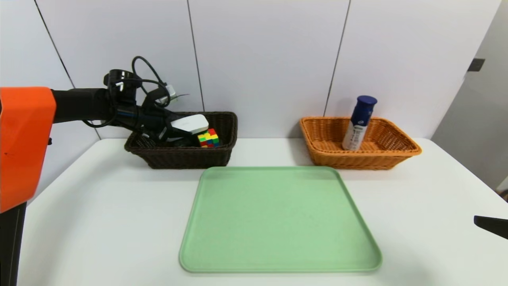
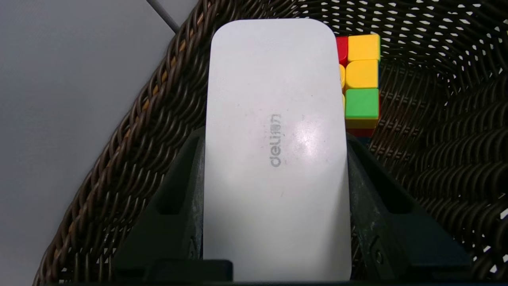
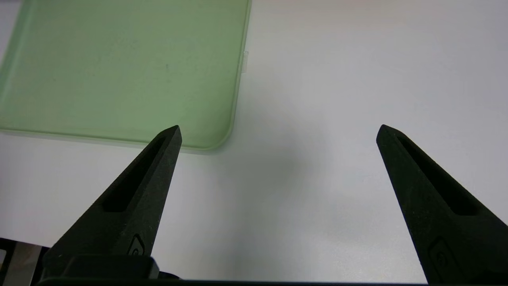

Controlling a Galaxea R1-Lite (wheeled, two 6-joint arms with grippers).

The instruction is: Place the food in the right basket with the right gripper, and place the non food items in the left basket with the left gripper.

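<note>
My left hand [image 2: 274, 206] reaches into the dark brown basket [image 1: 182, 153], letting go of the white case [image 2: 274, 139], just beside the puzzle cube [image 1: 208, 138]. The blue-capped bottle [image 1: 359, 122] leans inside the orange basket [image 1: 357, 157]. My right hand [image 3: 278, 135] hangs spread wide above the bench [image 3: 337, 99].
</note>
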